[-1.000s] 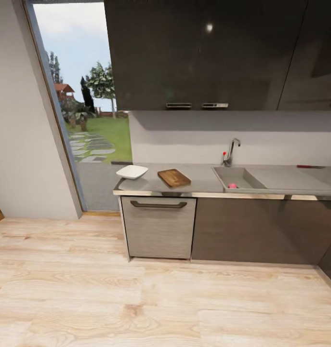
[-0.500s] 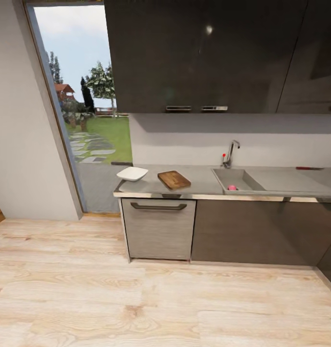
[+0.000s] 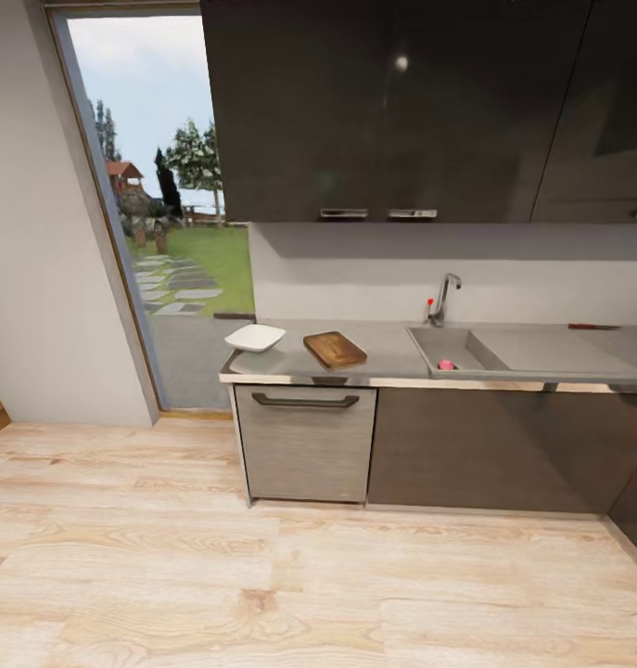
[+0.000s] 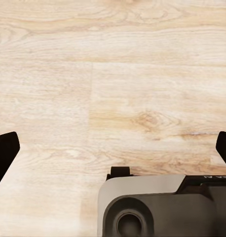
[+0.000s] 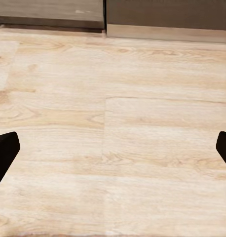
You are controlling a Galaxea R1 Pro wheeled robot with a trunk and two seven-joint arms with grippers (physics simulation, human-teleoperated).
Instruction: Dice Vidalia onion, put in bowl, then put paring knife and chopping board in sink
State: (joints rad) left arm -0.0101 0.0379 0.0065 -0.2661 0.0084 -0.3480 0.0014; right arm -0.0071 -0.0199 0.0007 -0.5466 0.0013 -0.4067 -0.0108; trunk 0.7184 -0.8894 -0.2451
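Across the room, the grey countertop (image 3: 389,351) carries the white bowl (image 3: 255,337) at its left end and the brown chopping board (image 3: 335,349) beside it. To the right lies the sink (image 3: 466,344), with the pinkish Vidalia onion (image 3: 445,365) inside near its front wall. The paring knife (image 3: 593,327) rests far right at the back of the counter. My left gripper (image 4: 113,148) and right gripper (image 5: 113,153) both hang open over the wooden floor, far from the counter, with nothing between their fingers.
A chrome tap (image 3: 442,299) with a red knob stands behind the sink. Dark cabinets (image 3: 485,445) and a steel drawer front (image 3: 305,443) sit below the counter, wall cupboards (image 3: 401,102) above. A tall glass door (image 3: 160,204) is at left. Part of my base (image 4: 162,205) shows below the left gripper.
The whole head view has shifted slightly, with counter and cupboards a little lower in the picture, so the camera moved. Nothing on the counter has moved.
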